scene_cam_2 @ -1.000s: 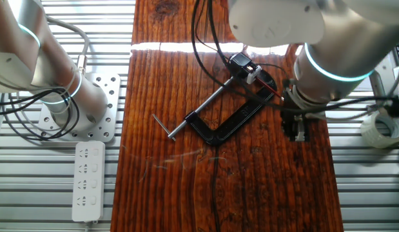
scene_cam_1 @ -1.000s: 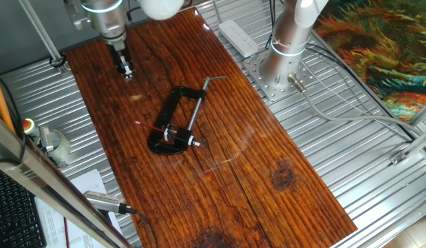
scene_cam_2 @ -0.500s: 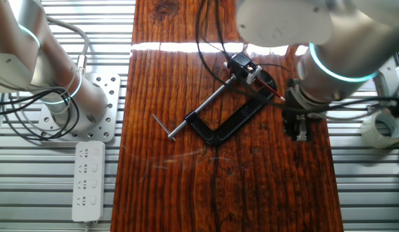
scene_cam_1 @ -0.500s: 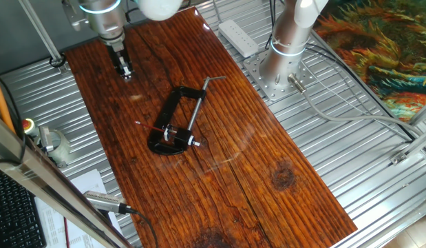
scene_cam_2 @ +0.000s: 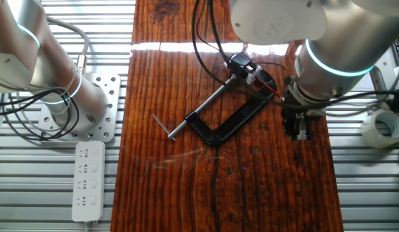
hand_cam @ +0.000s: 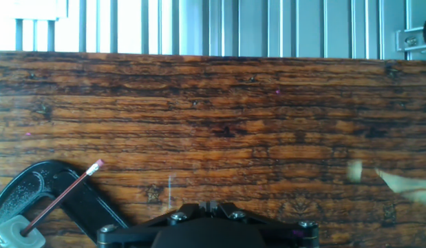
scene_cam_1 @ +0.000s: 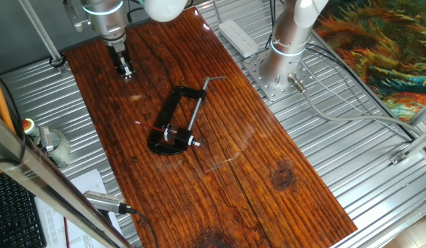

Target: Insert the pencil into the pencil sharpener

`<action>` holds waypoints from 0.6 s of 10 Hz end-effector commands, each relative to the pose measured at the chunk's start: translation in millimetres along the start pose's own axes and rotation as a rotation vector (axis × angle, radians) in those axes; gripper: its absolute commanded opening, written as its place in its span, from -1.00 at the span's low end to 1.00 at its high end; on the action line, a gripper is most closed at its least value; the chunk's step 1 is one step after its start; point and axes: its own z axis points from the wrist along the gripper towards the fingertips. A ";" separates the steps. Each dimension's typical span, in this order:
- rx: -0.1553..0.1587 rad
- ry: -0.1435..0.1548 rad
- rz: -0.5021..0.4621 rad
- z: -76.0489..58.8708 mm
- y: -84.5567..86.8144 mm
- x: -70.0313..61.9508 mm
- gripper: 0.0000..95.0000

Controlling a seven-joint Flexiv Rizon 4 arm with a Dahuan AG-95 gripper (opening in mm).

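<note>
Dark-red pencil (hand_cam: 60, 194) already sits in the pencil sharpener (scene_cam_2: 241, 66) on the C-clamp (scene_cam_2: 226, 122); my hand (scene_cam_2: 300, 127) hangs apart, apparently empty, grip state unclear.

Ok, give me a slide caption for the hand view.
Hand camera: pencil angled across the black C-clamp at lower left, on the wooden table.

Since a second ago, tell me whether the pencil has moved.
No. In the other fixed view the pencil lies at the same spot across the clamp, in the sharpener.
</note>
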 end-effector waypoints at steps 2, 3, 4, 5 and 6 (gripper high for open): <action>0.004 0.004 -0.003 -0.5 -0.1 1.2 -1.00; 0.003 0.004 -0.006 -0.5 -0.1 1.2 -1.00; 0.002 0.008 -0.004 -0.5 -0.1 1.2 -1.00; 0.002 0.010 -0.004 -0.5 -0.1 1.2 -1.00; 0.006 0.008 0.005 -0.5 -0.1 1.2 -1.00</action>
